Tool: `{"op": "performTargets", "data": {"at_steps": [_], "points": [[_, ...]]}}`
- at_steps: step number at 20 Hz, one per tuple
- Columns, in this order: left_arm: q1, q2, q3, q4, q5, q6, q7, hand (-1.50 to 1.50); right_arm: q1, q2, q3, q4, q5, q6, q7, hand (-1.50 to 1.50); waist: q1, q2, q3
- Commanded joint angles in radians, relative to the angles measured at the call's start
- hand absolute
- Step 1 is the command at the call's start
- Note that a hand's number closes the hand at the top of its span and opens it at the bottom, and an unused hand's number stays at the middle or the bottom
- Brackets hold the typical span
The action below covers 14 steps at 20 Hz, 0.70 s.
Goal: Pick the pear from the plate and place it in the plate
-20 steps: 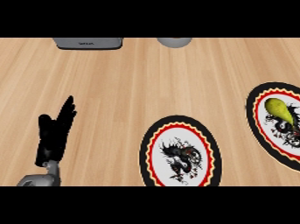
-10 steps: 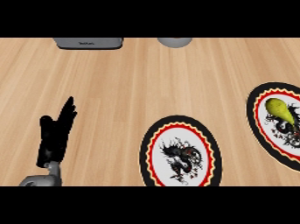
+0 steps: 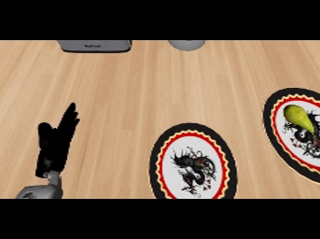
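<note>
Wood-grain bench (image 3: 155, 84) spreads wide and bare between your resting left hand (image 3: 55, 144), fingers straight and holding nothing, at lower left, and two round patterned plates. The yellow-green pear (image 3: 298, 116) lies on the right-edge plate (image 3: 278, 135); the nearer plate (image 3: 163, 161) sits at the bottom edge.

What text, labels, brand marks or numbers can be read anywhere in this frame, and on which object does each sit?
Grey appliance at the counter's far edge: a short dark marking on its front, too small and blurred to read.
Near plate and far-right plate, which carries the pear: black, red and yellow ornament only, no lettering.
Wooden counter, grey round object and left hand: no text visible.
</note>
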Motion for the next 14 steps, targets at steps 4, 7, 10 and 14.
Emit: {"op": "performTargets", "data": {"at_steps": [4, 7, 10, 14], "points": [[-0.003, 0.003, 0.016, 0.046, 0.008, -0.016, -0.045, 0.00, 0.018, -0.022, -0.021, 0.077, -0.035, -0.001, -0.082, -1.50, 0.002, 0.001, 0.001], [-0.002, 0.012, 0.013, -0.005, 0.004, -0.016, 0.003, 0.00, 0.030, -0.067, -0.040, 0.086, -0.054, -0.024, -0.050, -1.50, 0.002, 0.001, 0.001], [0.015, -0.024, -0.015, 0.033, -0.019, 0.004, -0.054, 0.00, 0.020, -0.077, -0.043, 0.109, -0.056, -0.049, -0.033, -1.50, 0.005, 0.003, 0.002], [-0.065, -0.037, -0.028, 0.017, -0.038, 0.030, 0.045, 0.00, 0.048, -0.082, -0.041, 0.125, -0.054, -0.042, -0.058, -1.50, 0.004, 0.004, 0.004]]}}
